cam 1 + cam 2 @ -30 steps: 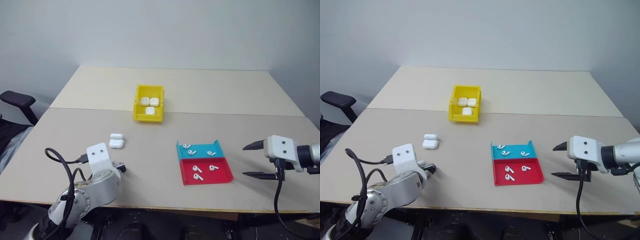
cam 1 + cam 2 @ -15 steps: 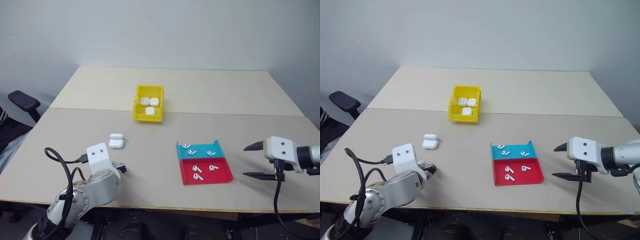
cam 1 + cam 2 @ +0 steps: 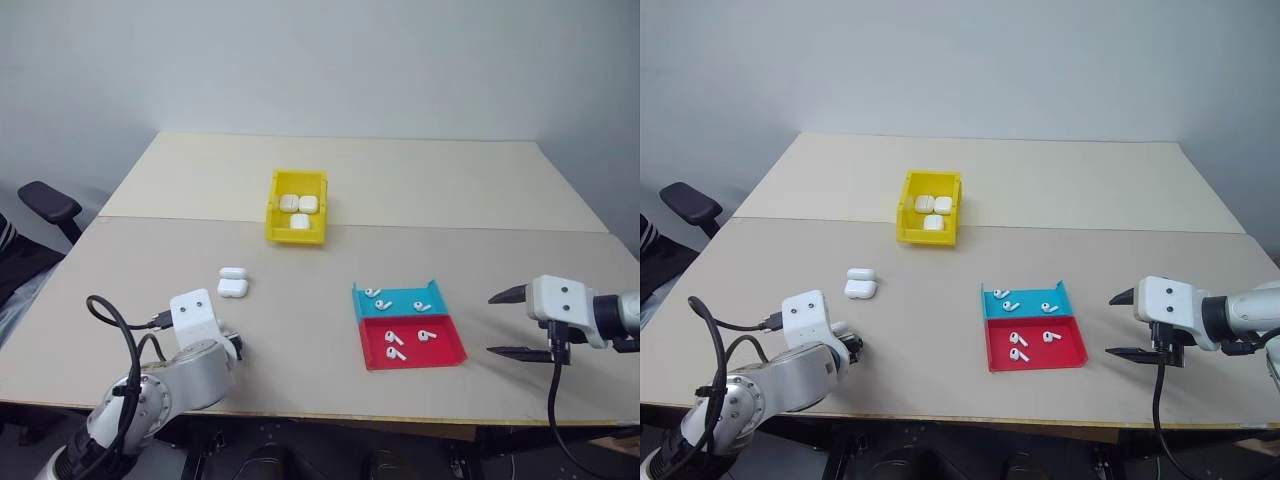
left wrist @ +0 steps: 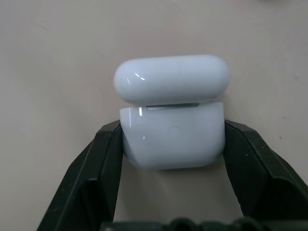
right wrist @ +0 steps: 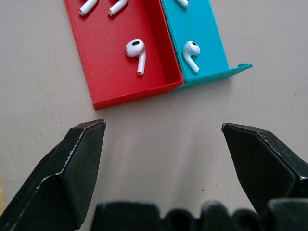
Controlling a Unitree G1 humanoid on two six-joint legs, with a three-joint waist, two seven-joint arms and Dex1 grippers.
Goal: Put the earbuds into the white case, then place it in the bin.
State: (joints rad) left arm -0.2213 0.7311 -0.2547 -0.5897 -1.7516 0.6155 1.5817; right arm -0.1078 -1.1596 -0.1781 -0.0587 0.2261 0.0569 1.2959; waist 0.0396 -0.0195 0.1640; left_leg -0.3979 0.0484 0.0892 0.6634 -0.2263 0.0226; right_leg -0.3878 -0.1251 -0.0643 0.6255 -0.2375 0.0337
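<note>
My left gripper point(image 4: 172, 126) is shut on the white case point(image 4: 172, 142), one black finger on each side of its body. The case's lid point(image 4: 171, 85) stands open. In the head views this gripper point(image 3: 237, 345) sits low at the table's near left. Several tiny white earbuds point(image 3: 397, 338) lie in a teal-and-red tray point(image 3: 447, 352). My right gripper point(image 3: 494, 323) hovers open to the right of that tray, nothing between its fingers point(image 5: 82, 159). The yellow bin point(image 3: 296, 236) stands mid-table with three white cases point(image 3: 298, 206) inside.
A pair of white case shapes point(image 3: 233, 282) lies close together on the table just beyond my left gripper. A seam point(image 3: 480, 229) runs across the table behind the tray. A black chair point(image 3: 48, 203) stands off the table's left edge.
The black chair at the left edge has shifted a little. Both arms and the things on the table stay where they were.
</note>
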